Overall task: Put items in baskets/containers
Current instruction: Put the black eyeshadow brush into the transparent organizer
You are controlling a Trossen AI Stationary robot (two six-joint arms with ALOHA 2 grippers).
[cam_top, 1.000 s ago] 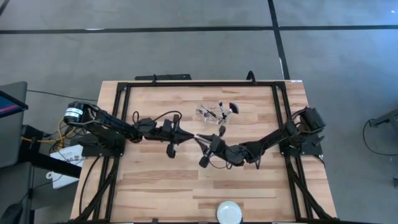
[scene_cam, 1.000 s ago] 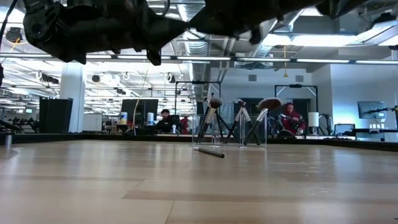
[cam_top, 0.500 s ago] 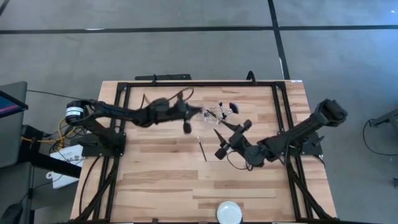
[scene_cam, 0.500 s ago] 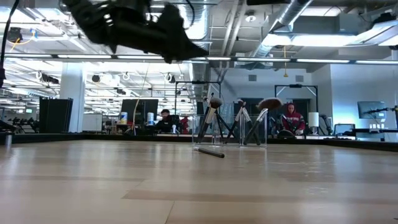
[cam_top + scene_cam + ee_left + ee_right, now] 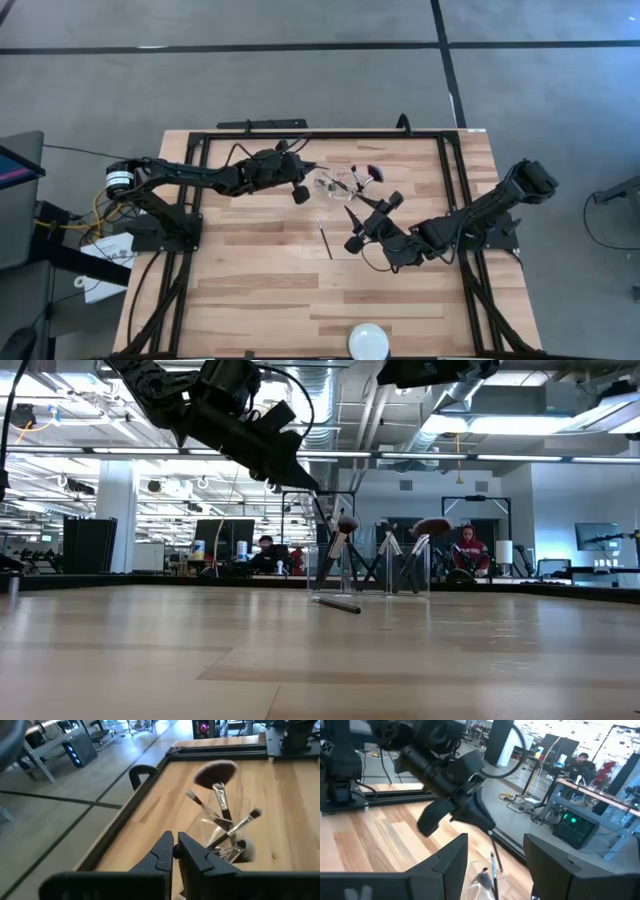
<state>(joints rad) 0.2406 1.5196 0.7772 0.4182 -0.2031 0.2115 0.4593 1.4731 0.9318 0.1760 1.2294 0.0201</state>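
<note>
A clear container (image 5: 338, 185) near the table's far middle holds several slim brushes, among them a wide fan brush (image 5: 215, 772). It also shows in the low view (image 5: 370, 575). My left gripper (image 5: 312, 168) hovers just left of and above it, shut on a thin dark brush (image 5: 324, 515). Another brush (image 5: 325, 242) lies flat on the table, nearer than the container. My right gripper (image 5: 358, 218) stands open in the air, to the right of that brush, holding nothing. My left gripper pinches the thin brush by the upper end of its handle (image 5: 489, 830) between its two fingertips. The fingers come from the table's left, slanting slightly down. The brush hangs slanting below them over the container's left side, clear of the table.
A white round disc (image 5: 368, 341) sits at the near edge. A black frame (image 5: 300, 134) runs along the table's far and side edges. Bare wood lies across the near half. People and desks show in the room beyond the far edge.
My left gripper has gone from the table's middle toward the far edge and the container. It has tipped up from pointing steeply down to nearly level, staying shut. My right gripper has drawn back toward the right edge and risen. The brush on the table has stayed put.
</note>
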